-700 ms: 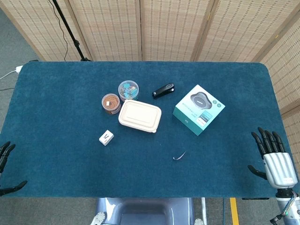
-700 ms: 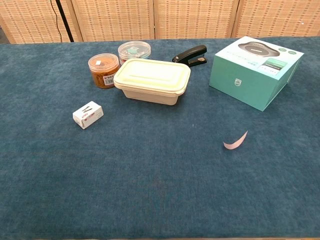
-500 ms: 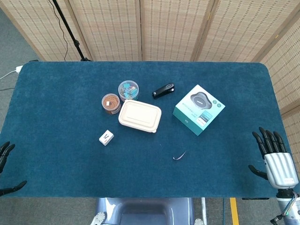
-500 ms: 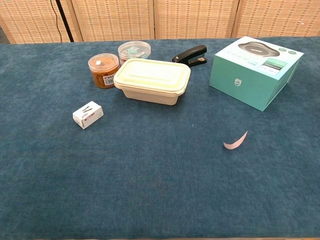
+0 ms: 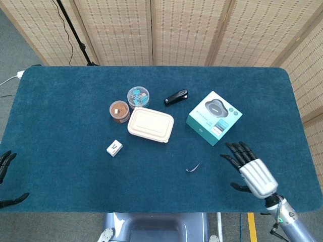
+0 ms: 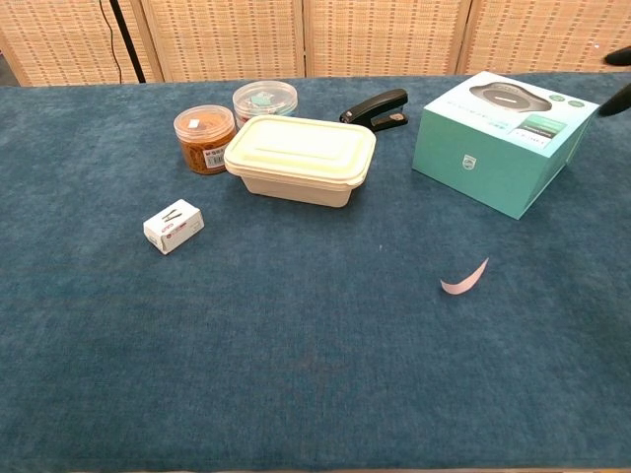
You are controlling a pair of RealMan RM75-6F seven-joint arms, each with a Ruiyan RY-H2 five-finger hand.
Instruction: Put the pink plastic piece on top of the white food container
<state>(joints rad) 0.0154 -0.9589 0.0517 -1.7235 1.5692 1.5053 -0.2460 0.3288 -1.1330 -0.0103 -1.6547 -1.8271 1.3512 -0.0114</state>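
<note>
The pink plastic piece (image 5: 193, 167) (image 6: 465, 279), a small curved sliver, lies flat on the blue cloth right of centre. The white food container (image 5: 150, 124) (image 6: 301, 158) stands lid-on further back and to the left. My right hand (image 5: 249, 167) hovers over the cloth to the right of the pink piece, fingers spread, holding nothing; only its dark fingertips (image 6: 621, 74) reach into the chest view's right edge. My left hand (image 5: 6, 179) stays off the table's near left corner, fingers apart and empty.
A teal boxed product (image 5: 214, 117) (image 6: 505, 140) stands right of the container, with a black stapler (image 5: 175, 97) behind. Two round tubs (image 5: 119, 111) (image 5: 138, 97) sit at the container's back left. A small white box (image 5: 114, 147) (image 6: 174, 226) lies in front, to the left.
My right hand has swung in from the table's near right edge to over the cloth, closer to the pink piece. Nothing else has moved.
</note>
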